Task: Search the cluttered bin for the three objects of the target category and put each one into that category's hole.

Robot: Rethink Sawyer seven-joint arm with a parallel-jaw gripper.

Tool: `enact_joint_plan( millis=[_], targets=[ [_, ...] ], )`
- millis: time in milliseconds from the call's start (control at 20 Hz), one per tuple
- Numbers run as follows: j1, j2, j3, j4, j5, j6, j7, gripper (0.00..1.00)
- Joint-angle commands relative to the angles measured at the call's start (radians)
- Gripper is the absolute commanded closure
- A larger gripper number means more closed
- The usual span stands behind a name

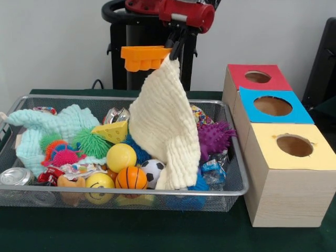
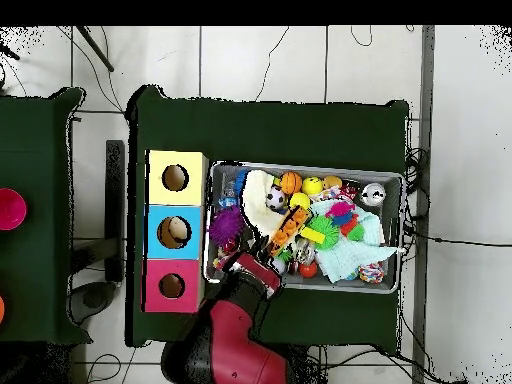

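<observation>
The bin (image 1: pixel 231 152) sits at lower left of the front view on the green table (image 1: pixel 157 231), its right rim just beside the row of three wooden boxes: red-topped box (image 1: pixel 257 77), blue-topped box (image 1: pixel 273 106) and yellow-topped box (image 1: pixel 295 146), each with one round hole. Bare green cloth lies in front of the bin and boxes. At top centre the gripper (image 1: pixel 175 48) is closed on the upper corner of a cream cloth (image 1: pixel 163 126), which hangs down with its lower edge among the toys at the bin's centre-right; an orange plastic piece (image 1: pixel 143 57) sits beside the pinched corner. One mint cloth (image 1: pixel 63 126) fills the bin's left side. Counted balls at front: one yellow ball (image 1: pixel 121 157), one basketball (image 1: pixel 131 178), one soccer ball (image 1: pixel 153 170), one smiley ball (image 1: pixel 100 185). One purple spiky ball (image 1: pixel 214 138) is near the right rim, one cheese wedge (image 1: pixel 111 132) mid-bin, one can (image 1: pixel 16 176) at the lower left corner.
</observation>
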State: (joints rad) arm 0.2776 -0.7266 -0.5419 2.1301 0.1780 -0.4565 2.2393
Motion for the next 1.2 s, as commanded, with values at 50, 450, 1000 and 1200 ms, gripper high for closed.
enact_joint_plan(
  millis=[50, 450, 1000, 1200],
  targets=[
    [-0.049, -0.071, 0.007, -0.103, -0.092, 0.144, -0.026, 1.00],
    [-0.115, -0.198, 0.023, -0.131, -0.214, 0.282, -0.049, 1.00],
    [-0.136, -0.276, 0.026, -0.165, -0.304, 0.389, -0.033, 1.00],
    [-0.145, -0.303, 0.030, -0.173, -0.327, 0.425, -0.032, 1.00]
  ],
)
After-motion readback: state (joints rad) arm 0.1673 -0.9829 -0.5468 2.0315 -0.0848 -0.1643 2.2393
